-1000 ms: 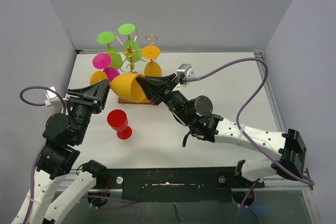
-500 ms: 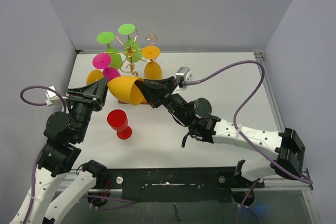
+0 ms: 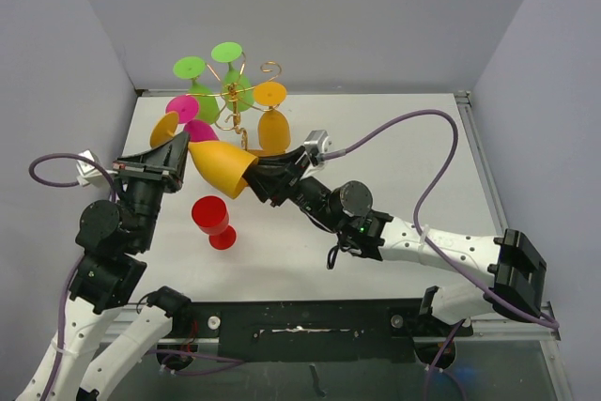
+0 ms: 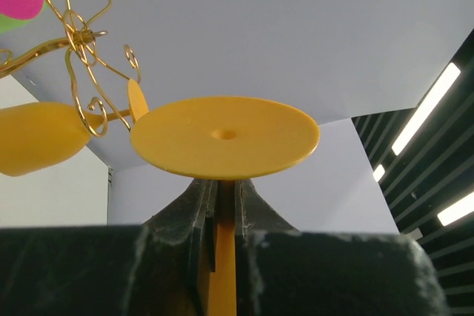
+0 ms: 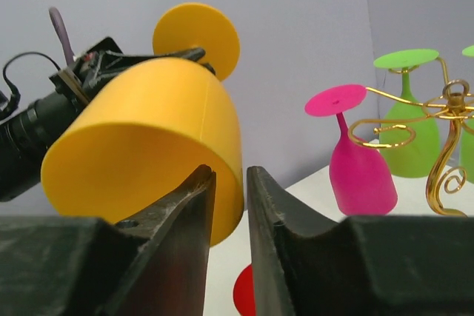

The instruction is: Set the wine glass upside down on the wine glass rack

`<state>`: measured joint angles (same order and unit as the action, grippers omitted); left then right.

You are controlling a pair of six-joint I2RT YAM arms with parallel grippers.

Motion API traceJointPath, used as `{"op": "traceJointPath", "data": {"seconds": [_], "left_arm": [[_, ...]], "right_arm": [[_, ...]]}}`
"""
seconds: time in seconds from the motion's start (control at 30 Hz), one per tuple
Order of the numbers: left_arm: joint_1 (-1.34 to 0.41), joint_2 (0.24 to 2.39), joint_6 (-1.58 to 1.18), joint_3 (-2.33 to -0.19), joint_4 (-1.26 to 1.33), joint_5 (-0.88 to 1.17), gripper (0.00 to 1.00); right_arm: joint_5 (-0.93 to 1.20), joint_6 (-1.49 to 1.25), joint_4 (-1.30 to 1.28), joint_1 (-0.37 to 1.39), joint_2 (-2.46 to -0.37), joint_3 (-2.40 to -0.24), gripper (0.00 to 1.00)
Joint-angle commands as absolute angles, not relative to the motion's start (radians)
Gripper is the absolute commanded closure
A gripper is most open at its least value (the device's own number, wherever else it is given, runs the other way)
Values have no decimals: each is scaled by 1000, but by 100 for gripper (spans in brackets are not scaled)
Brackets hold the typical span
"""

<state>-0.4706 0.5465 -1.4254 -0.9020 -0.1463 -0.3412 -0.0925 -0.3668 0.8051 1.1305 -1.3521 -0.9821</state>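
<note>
Now left fingers (image 3: 177, 152) pinch yellow wine glass (image 3: 218, 164) stem; right fingers (image 3: 263, 177) slightly spread astride bowl rim.

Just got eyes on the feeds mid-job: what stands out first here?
A yellow wine glass is held sideways in mid-air over the table's left side, its stem clamped in the left tool, the right tool at its bowl rim. Right behind it, the gold wine glass rack carries green glasses, a pink glass and another yellow glass upside down; a red glass sits on the table nearer the arms.
</note>
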Motion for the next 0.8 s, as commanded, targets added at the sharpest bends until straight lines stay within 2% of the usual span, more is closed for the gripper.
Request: {"op": "traceJointPath", "data": {"seconds": [0.0, 0.27, 0.43, 0.57, 0.77], "left_arm": [[-474, 558, -1315, -916, -24, -348, 100], [-474, 562, -1082, -926, 18, -334, 100], [-473, 556, -818, -920, 60, -288, 100], [-473, 537, -562, -875, 130, -186, 100], [-473, 540, -245, -824, 190, 9, 100]], "right_arm": [[-89, -394, 793, 1138, -1286, -967, 72], [-113, -395, 545, 1132, -1143, -933, 54], [-135, -455, 384, 1108, -1044, -930, 43], [-115, -565, 266, 1064, -1027, -1023, 40], [-73, -687, 182, 1064, -1114, -1198, 36]]}}
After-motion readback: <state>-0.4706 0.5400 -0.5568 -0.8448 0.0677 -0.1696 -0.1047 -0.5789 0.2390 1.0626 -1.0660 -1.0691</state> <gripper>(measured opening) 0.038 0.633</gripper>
